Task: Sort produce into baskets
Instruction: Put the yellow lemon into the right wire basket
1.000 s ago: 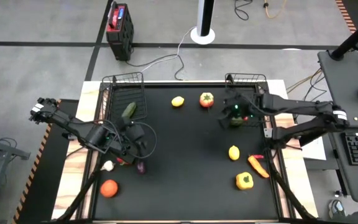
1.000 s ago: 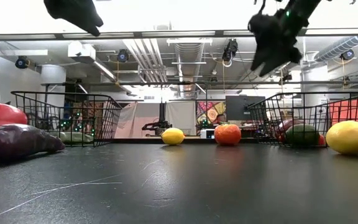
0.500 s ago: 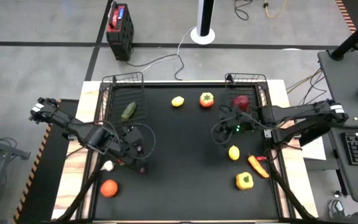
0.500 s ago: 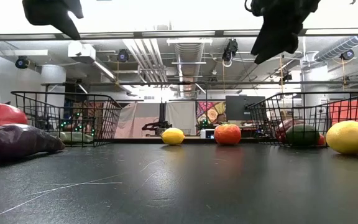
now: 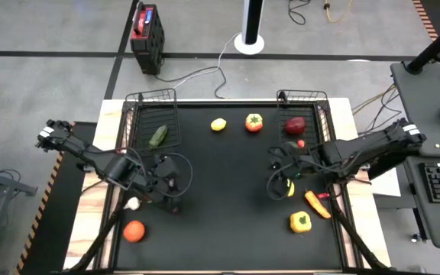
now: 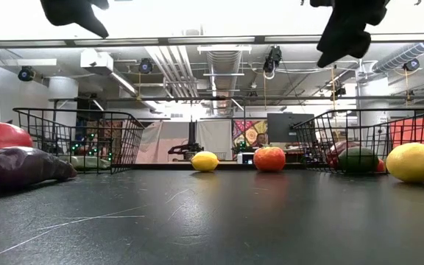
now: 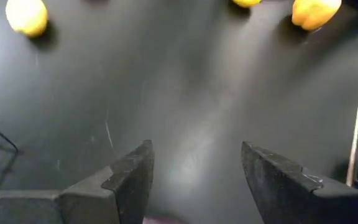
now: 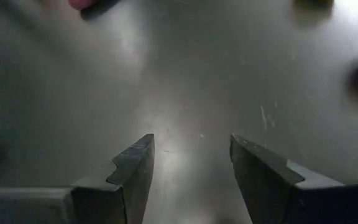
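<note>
My left gripper (image 5: 166,187) is open and empty above the table's left part, over the purple eggplant (image 6: 24,166), of which a sliver shows in the left wrist view (image 7: 163,219). White garlic (image 5: 132,203) and an orange tomato (image 5: 134,231) lie near it. My right gripper (image 5: 279,177) is open and empty, high over the table (image 8: 191,155), beside a lemon (image 5: 289,189). The left basket (image 5: 153,114) holds a green cucumber (image 5: 157,136). The right basket (image 5: 312,114) holds a red piece (image 5: 295,124).
A lemon (image 5: 218,124) and a red tomato (image 5: 253,121) lie on the table near its far edge, between the baskets. A red-orange pepper (image 5: 317,202) and a yellow pepper (image 5: 300,222) lie at the near right. The middle of the black table is bare.
My right gripper has gone from over the right basket toward the table's near edge and now hangs by the lemon; it stays open. My left gripper has edged slightly toward the near edge, over the eggplant.
</note>
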